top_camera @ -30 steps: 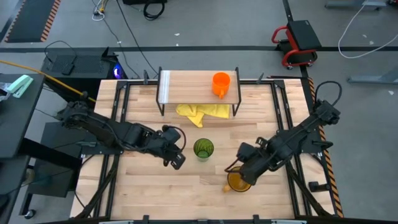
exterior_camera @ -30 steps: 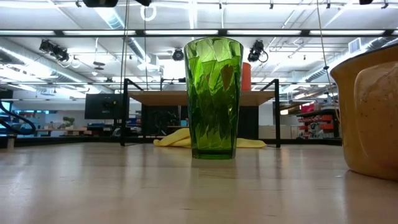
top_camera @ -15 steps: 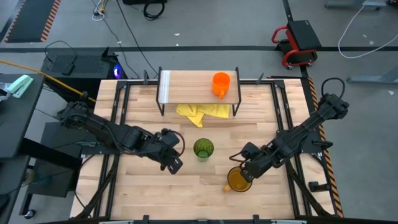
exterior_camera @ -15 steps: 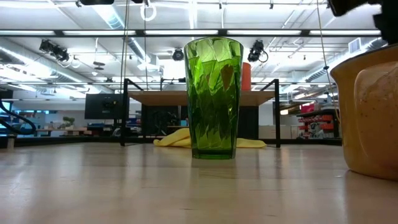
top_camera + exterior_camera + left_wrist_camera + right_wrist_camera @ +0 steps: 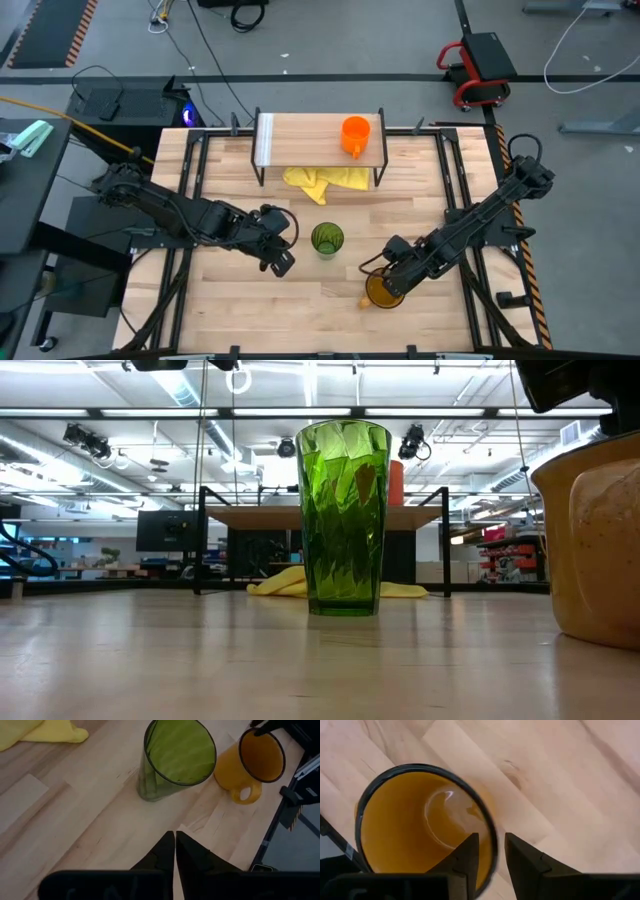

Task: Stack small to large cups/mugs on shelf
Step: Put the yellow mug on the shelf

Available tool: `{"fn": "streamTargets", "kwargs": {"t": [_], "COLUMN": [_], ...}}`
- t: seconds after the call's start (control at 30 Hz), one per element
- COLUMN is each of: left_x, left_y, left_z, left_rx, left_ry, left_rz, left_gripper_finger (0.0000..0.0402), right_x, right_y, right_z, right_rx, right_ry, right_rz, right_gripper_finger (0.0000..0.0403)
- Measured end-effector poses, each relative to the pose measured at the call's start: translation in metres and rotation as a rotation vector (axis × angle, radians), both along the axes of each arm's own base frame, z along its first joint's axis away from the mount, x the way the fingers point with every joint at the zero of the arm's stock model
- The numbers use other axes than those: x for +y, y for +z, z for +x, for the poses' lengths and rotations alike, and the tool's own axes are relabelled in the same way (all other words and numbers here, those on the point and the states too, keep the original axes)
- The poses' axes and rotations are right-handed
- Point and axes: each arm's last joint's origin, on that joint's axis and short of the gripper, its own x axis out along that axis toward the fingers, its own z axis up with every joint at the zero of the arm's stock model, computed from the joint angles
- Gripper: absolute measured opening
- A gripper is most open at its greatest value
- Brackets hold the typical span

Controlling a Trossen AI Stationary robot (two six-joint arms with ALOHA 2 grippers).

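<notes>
Item one, amber mug [image 5: 420,825]: translucent yellow-orange plastic, round, dark rim, smooth glossy inside, looped handle; it stands upright on the tabletop [image 5: 300,300] near the front right. My right fingers [image 5: 490,852] are spread, one inside the mug's rim and one outside it, the wall between them; I cannot tell whether they touch it

Item two, green tumbler [image 5: 343,520]: tall, tapered, clear dark-green plastic with faceted, rippled walls, upright near the tabletop's middle, apart from the amber mug. My left fingers [image 5: 175,851] are pressed together, holding nothing, pointing at the tumbler from a short way off

Item three, orange mug [image 5: 354,134]: small, opaque, handled, upright on the shelf [image 5: 300,140] towards its right end. Shelf top is pale wood plank with a whitish strip at its left end, on thin black legs

Item four, yellow cloth [image 5: 322,180]: soft, crumpled, lying partly under the shelf

View notes: the high view alone shows the orange mug whole; the low view shows the tumbler's facets and only a sliver of orange behind it; the left wrist view shows the amber mug's handle, the right wrist view does not
</notes>
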Motion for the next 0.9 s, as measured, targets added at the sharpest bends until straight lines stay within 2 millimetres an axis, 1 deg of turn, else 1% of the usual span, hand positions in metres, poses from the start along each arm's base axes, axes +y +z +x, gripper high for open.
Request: {"fn": "streamTargets", "kwargs": {"t": [0.33,0.53,0.67,0.9], "left_x": [0.0,0.0,0.0,0.0], "left_y": [0.0,0.0,0.0,0.0], "left_z": [0.0,0.0,0.0,0.0], "left_rx": [-0.003,-0.003,-0.003,-0.003], "left_ry": [0.001,0.001,0.001,0.001], "left_rz": [-0.002,-0.002,-0.002,-0.002], "left_gripper_finger": [0.0013,0.0025,0.0026,0.0014], "right_x": [0.006,0.006,0.005,0.006], "right_y": [-0.019,-0.017,-0.015,-0.013], "right_z": [0.009,0.008,0.008,0.008], "right_rx": [0.047,0.041,0.038,0.04], "right_ry": [-0.01,-0.029,-0.032,-0.028], "right_rz": [-0.024,-0.012,-0.01,0.012], "right_gripper_finger": [0.01,0.0096,0.0074,0.0021]}}
